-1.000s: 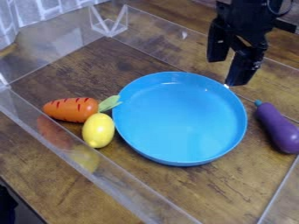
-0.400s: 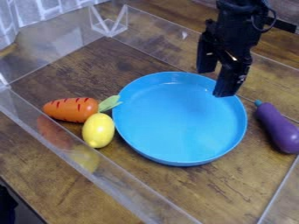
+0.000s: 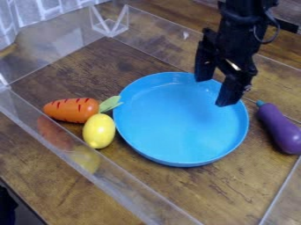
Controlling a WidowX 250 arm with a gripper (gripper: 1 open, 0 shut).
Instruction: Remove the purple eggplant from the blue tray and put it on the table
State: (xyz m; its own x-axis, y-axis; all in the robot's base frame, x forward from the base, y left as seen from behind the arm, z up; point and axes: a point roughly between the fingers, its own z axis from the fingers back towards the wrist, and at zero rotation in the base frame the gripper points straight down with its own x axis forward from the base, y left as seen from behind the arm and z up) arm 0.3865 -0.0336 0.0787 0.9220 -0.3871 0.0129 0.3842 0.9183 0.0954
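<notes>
The purple eggplant (image 3: 280,127) lies on the wooden table (image 3: 70,61) just right of the blue tray (image 3: 177,123), outside its rim. Nothing lies inside the tray. My black gripper (image 3: 216,90) points down over the tray's far right part, left of the eggplant and apart from it. Its fingers (image 3: 228,95) stand open with nothing between them.
An orange carrot (image 3: 70,109) and a yellow lemon (image 3: 99,131) lie on the table at the tray's left side. Clear plastic walls (image 3: 47,35) edge the table at the back left and along the front.
The gripper has come down and shifted left, from beyond the tray's right rim to over its far right part, and has rolled slightly. It stays open. Eggplant, carrot and lemon have not moved.
</notes>
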